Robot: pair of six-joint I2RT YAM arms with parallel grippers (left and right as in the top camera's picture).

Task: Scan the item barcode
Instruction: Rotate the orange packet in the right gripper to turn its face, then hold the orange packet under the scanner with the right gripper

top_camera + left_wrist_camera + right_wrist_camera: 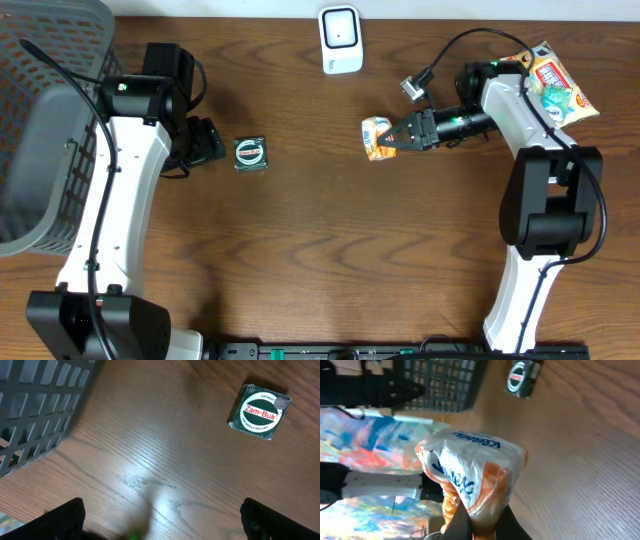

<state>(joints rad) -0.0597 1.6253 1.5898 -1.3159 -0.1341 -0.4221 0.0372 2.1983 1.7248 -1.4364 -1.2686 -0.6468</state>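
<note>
Dark wood-grain surface under both arms, and the action is on the right. The right pincer is clamped narrow on one end of the tissue packet, an orange-and-white soft pack that bunches where the fingers pinch it. Out from there, the white scanner stands at the far edge, farther back and toward the left arm's side, well apart from the pack. My read: pickup done, presentation to the scanner not yet, and no barcode shows in any view. Across the way the left pincer hangs wide and empty just beside a green Zam-Buk box, with the grey basket beyond it and a snack bag behind the right arm.
</note>
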